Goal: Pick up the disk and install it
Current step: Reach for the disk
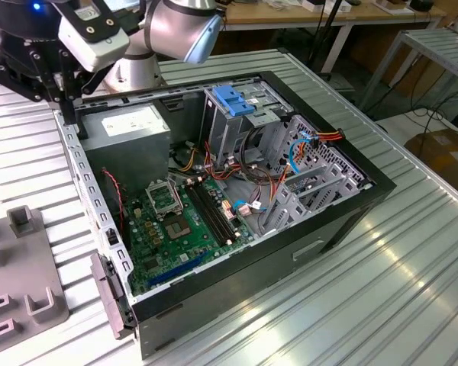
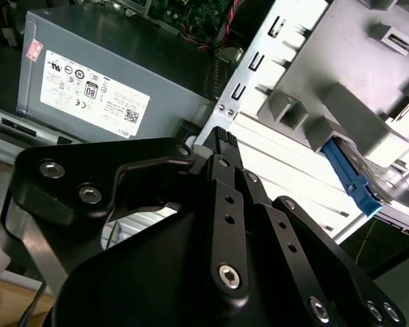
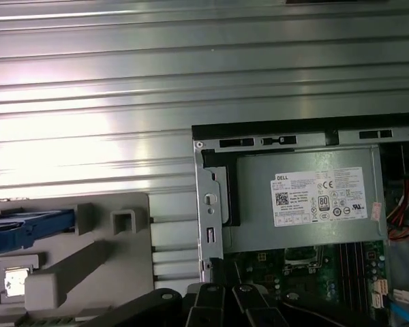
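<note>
Ribbed metal table (image 1: 412,290) underlies the fingers (image 2: 221,146), pressed together, empty, near the case (image 1: 290,252).

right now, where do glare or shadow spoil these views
In the exterior view, bright sheen streaks the ribbed table, while the computer case is partly in shadow inside. In the first wrist view, a white glare band washes out the table near the grey fixture, yet the disk reads clearly. In the second wrist view, the gripper is a dark mass against the bright fixture.
</note>
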`<action>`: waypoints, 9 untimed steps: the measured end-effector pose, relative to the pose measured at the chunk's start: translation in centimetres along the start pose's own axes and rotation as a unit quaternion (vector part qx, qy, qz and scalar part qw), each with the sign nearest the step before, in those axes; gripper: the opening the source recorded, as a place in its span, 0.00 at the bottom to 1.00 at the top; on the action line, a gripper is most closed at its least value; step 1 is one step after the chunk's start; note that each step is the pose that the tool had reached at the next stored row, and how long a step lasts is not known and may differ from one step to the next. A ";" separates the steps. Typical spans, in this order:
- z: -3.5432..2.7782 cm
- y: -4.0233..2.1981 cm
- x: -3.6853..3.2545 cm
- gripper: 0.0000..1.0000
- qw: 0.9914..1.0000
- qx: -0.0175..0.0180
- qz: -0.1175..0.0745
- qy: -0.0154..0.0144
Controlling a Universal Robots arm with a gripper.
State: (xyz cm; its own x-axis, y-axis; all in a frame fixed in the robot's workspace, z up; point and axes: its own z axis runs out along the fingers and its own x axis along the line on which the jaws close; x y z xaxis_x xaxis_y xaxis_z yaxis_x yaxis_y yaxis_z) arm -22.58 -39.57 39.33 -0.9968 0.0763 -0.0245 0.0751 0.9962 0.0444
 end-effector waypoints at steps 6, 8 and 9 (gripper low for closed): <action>-0.04 0.12 1.53 0.10 1.000 0.000 0.000 0.000; -0.05 0.11 2.26 0.10 1.000 0.000 0.000 0.000; -0.05 0.11 2.50 0.10 1.000 0.000 0.000 0.000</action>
State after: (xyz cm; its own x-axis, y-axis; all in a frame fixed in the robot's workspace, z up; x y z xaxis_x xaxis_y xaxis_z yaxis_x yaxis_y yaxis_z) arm -25.07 -39.27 39.33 -0.9968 0.0761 -0.0245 0.0750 0.9962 0.0444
